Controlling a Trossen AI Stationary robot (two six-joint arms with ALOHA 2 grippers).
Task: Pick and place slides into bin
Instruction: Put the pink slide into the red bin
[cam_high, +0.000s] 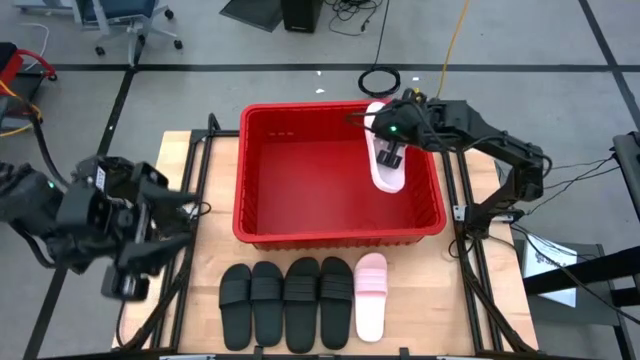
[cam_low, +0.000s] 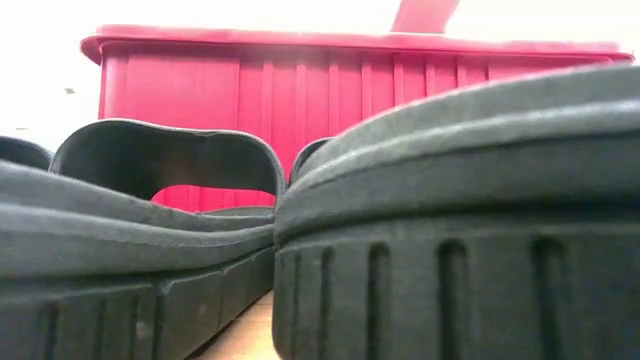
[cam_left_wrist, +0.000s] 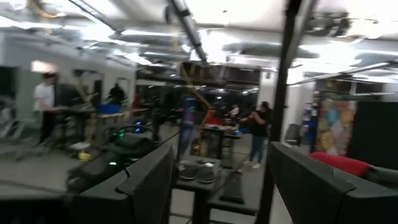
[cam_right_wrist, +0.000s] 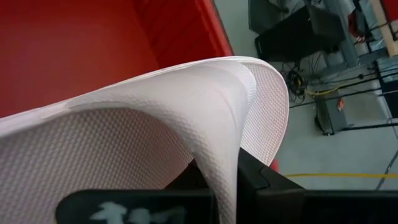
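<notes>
A pink slide is clamped by the right gripper over the bin at upper right; left gripper is held open (no readable writing).

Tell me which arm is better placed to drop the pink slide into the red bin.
Right. The right gripper is shut on the pink slide directly over the bin. The left gripper is open, off the table's left side.

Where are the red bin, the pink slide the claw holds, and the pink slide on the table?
red bin (cam_high: 338, 237): high view, near rim.
held pink slide (cam_high: 384, 172): high view, sole, over the bin.
pink slide on the table (cam_high: 370, 283): high view, strap.
</notes>
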